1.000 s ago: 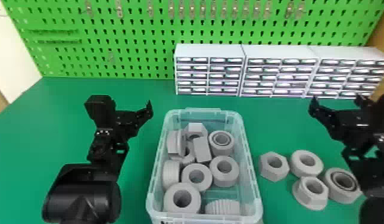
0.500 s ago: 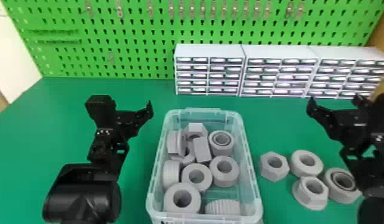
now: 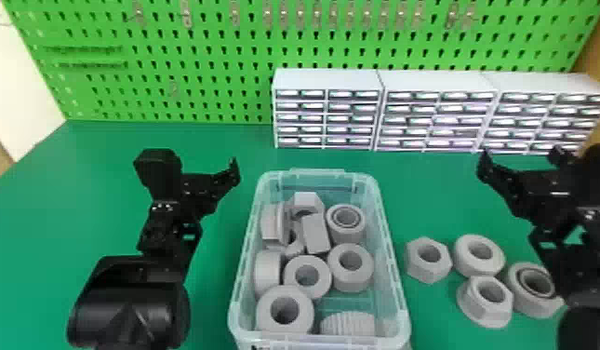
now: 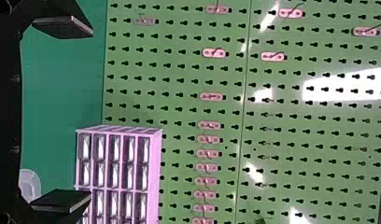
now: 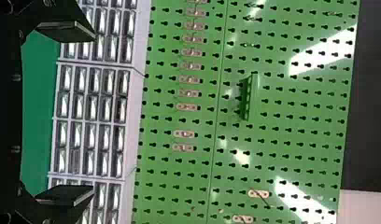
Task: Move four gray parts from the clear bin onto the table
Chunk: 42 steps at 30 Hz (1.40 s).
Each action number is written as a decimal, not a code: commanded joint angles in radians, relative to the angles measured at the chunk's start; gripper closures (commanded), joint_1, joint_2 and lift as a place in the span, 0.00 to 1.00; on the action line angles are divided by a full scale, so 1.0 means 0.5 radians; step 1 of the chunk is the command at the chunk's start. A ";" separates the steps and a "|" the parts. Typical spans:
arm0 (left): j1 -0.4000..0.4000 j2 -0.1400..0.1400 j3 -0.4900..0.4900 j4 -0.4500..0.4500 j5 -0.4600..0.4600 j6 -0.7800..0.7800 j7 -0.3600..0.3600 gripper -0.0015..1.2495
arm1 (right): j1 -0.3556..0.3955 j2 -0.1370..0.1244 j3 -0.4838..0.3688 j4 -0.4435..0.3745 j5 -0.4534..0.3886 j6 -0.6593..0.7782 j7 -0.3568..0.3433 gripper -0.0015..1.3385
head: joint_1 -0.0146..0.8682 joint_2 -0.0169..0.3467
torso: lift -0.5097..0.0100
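Note:
The clear bin point(image 3: 396, 274) stands at the centre of the head view with several gray parts point(image 3: 284, 311) inside. Four-part group aside, to its right on the table lie a hex nut point(image 3: 415, 265), a ring point(image 3: 463, 265), a flanged nut point(image 3: 480, 312) and a bearing-like ring point(image 3: 529, 300). My left gripper point(image 3: 203, 174) hangs left of the bin; in the left wrist view the left gripper point(image 4: 76, 114) is open and holds nothing. My right gripper point(image 3: 519, 163) is above and behind the loose parts, partly covering the ringed one; in the right wrist view the right gripper point(image 5: 79, 112) stands open.
White drawer cabinets point(image 3: 324, 81) line the back of the green table point(image 3: 103, 163), in front of a green pegboard point(image 3: 219, 56) with small metal hooks. Bare table lies left of the bin.
The right arm has shifted very slightly to the left in the head view. The left arm, the bin and the gray parts look the same.

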 commanded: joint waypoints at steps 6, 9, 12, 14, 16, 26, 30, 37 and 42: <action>-0.003 -0.005 0.003 0.000 0.003 0.000 0.000 0.06 | -0.005 -0.009 0.012 0.003 0.002 0.009 0.000 0.11 | 0.80 0.24 | 0.88; -0.003 -0.005 0.003 0.000 0.000 0.000 0.000 0.06 | -0.005 -0.009 0.012 0.003 0.002 0.012 0.000 0.11 | 0.80 0.24 | 0.88; -0.003 -0.005 0.000 0.000 0.000 0.000 0.000 0.06 | -0.005 -0.009 0.009 0.003 0.002 0.012 0.000 0.11 | 0.80 0.24 | 0.88; -0.003 -0.005 0.000 0.003 0.000 0.000 0.000 0.06 | -0.005 -0.006 0.006 0.003 -0.001 0.012 0.000 0.11 | 0.80 0.24 | 0.88; -0.003 -0.005 0.000 0.003 0.003 0.000 0.000 0.06 | -0.002 -0.006 0.006 0.003 -0.001 0.012 0.000 0.11 | 0.80 0.24 | 0.88; -0.003 -0.005 0.000 0.003 0.003 0.000 0.000 0.06 | -0.002 -0.003 0.003 0.003 -0.001 0.012 0.000 0.11 | 0.80 0.24 | 0.88; 0.000 -0.005 0.000 0.003 0.003 0.000 0.000 0.06 | -0.002 -0.003 0.003 0.003 -0.001 0.012 0.000 0.11 | 0.80 0.24 | 0.88; 0.000 -0.005 0.003 0.003 0.003 0.000 0.000 0.06 | -0.002 -0.003 0.003 0.003 -0.004 0.012 0.000 0.11 | 0.80 0.24 | 0.88; 0.000 -0.005 0.003 0.003 0.003 0.000 0.000 0.06 | -0.002 -0.003 0.003 0.003 -0.001 0.012 0.000 0.11 | 0.80 0.24 | 0.88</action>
